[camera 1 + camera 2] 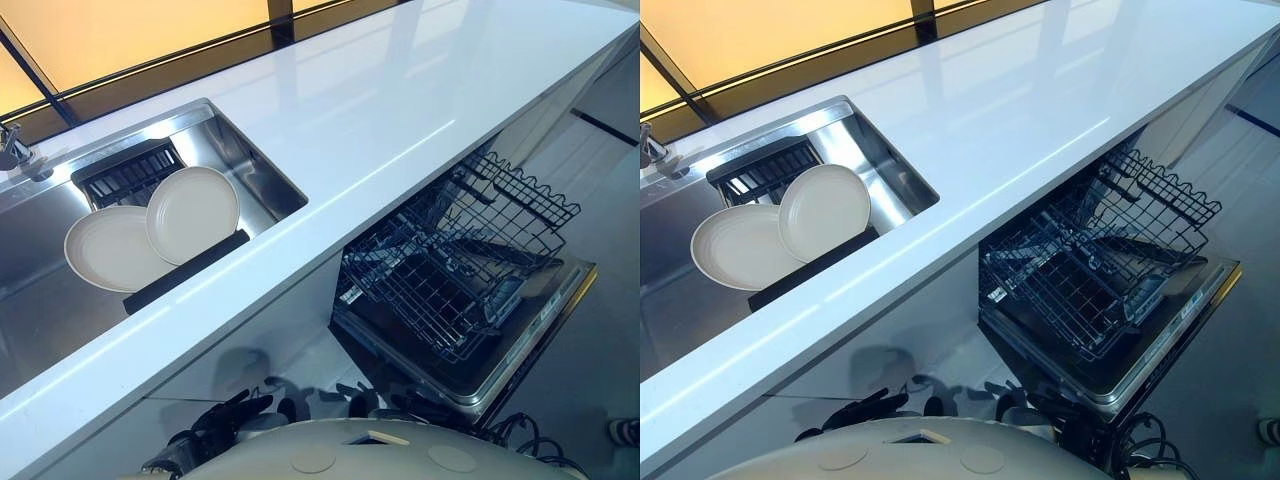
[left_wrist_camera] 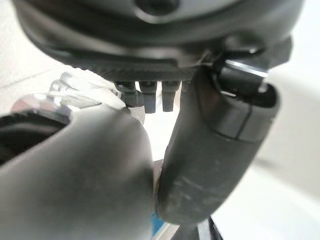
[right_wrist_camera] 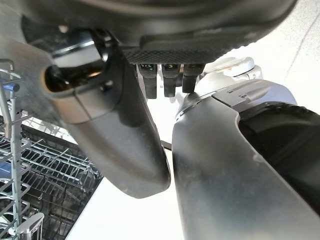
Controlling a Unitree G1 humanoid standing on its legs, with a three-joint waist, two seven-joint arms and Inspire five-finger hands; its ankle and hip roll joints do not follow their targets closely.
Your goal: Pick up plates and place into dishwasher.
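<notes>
White round plates (image 1: 150, 228), two of them, are leaning on a black rack (image 1: 185, 270) inside the shiny steel sink (image 1: 250, 170). Both are looking smooth and clean. Beside the white counter (image 1: 1020, 110), the dark wire dishwasher basket (image 1: 1090, 270) is sitting pulled out. Low down, the left hand (image 2: 210, 150) and right hand (image 3: 125, 145) are hanging loose, holding nothing. Smooth plates could be slipping and cracking if grabbed by one thin edge.

Larger plate (image 1: 105, 249): right part covered by the smaller plate (image 1: 193, 213).
Black rack (image 1: 130, 172): middle behind both plates.
Faucet (image 1: 14, 150): cut by the edge.
Dishwasher (image 1: 462, 275): near corner hidden.
Left hand (image 1: 215, 425): fingers unclear.
</notes>
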